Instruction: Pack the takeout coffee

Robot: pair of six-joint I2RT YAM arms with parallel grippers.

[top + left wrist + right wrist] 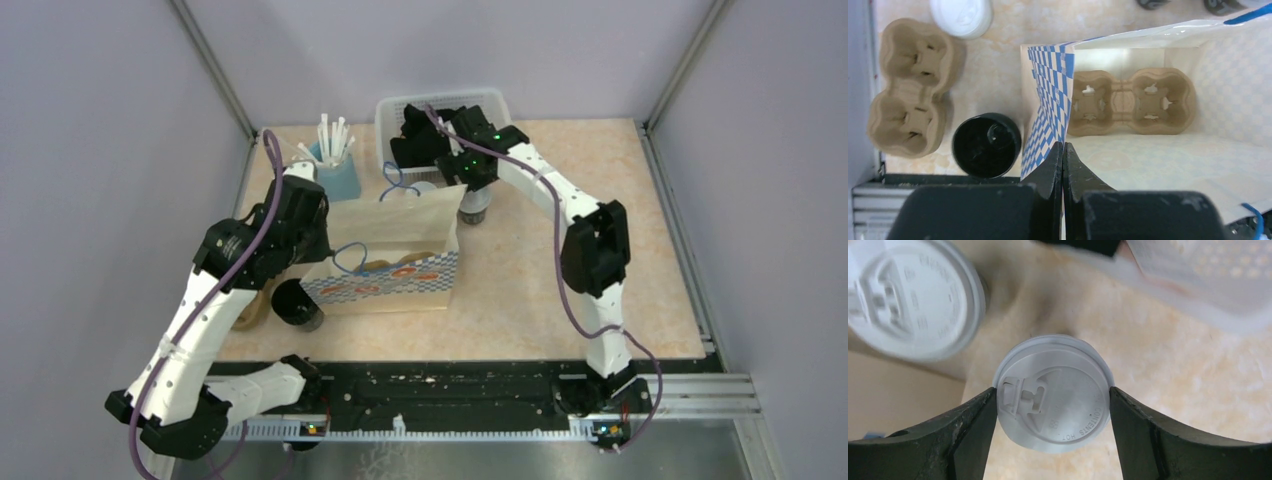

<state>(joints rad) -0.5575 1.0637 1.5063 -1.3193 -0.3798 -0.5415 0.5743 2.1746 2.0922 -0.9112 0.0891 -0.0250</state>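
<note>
Table: the beige speckled table (560, 290) carries everything.
Bag: the open paper bag with blue checks (400, 240) stands just 9 o'clock of the table's centre.
Left arm: the left fingers (1050, 172) are pressed together on the bag's checked wall at its 9 o'clock end, pinching it.
Right arm: the right fingers (968, 435) are open on both sides of a small takeout cup with a pale grey sip lid (1063, 415). The cup is outside the bag at its 1 o'clock corner. I cannot tell whether it is off the table.
Carriers: one brown moulded-pulp two-cup carrier (1130, 102) lies on the bag's floor, both wells empty. A spare pulp carrier (908, 85) sits outside at the bag's 8 o'clock.
Other cup: a second white-lidded cup (908, 295), blurred, stands just beside the first one.
Progress: the carrier is in. Neither cup looks packed, so both are left to seat, the first not yet gripped.
</note>
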